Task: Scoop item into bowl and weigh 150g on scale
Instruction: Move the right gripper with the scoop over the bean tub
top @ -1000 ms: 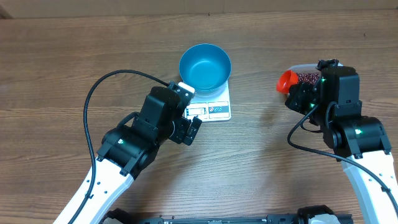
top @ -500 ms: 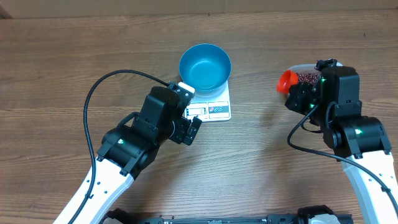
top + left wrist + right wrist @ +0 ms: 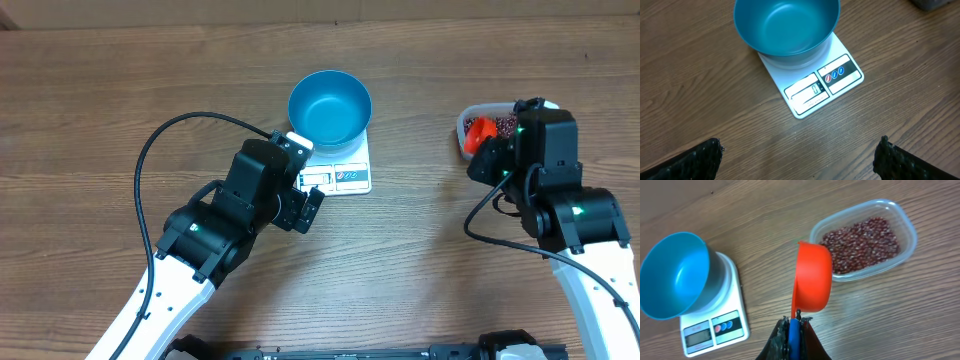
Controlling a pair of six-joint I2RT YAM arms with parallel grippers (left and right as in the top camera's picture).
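The empty blue bowl (image 3: 330,108) (image 3: 785,25) (image 3: 672,275) stands on the white scale (image 3: 345,177) (image 3: 815,87) (image 3: 715,325). Dark red beans (image 3: 862,242) (image 3: 497,124) fill a clear tub (image 3: 910,230) (image 3: 463,122) to the right. My right gripper (image 3: 794,325) (image 3: 492,155) is shut on the blue handle of an orange scoop (image 3: 812,282) (image 3: 482,130). The scoop's cup is turned on its side over the tub's near-left rim. My left gripper (image 3: 800,160) (image 3: 308,208) hangs open over bare table just in front of the scale, with nothing between its fingers.
A black cable (image 3: 160,140) loops over the wooden table (image 3: 100,100) left of the left arm. Another cable (image 3: 475,220) hangs beside the right arm.
The right gripper has carried the orange scoop to the right, from beside the tub's left side to over its edge. The left arm has not moved.
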